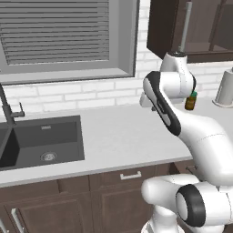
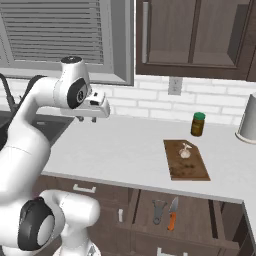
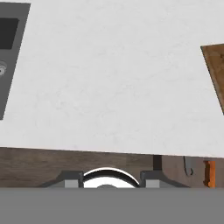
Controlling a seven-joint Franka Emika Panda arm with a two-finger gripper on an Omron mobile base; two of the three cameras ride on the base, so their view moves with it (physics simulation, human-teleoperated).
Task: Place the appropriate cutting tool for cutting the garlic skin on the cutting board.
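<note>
Grey-white countertop (image 2: pixel 130 145), garlic (image 2: pixel 185 152) on cutting board (image 2: pixel 192 167), knife (image 2: pixel 172 212) seemingly in drawer, gripper (image 2: pixel 87 119) grip unclear

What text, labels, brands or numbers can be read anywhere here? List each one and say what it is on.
None: no readable text in any view.
The jar with the green lid has a brownish body with no legible label.
The cutting board, the garlic, the outlet, and the knife with the orange handle and the peeler in the open drawer carry no markings.
</note>
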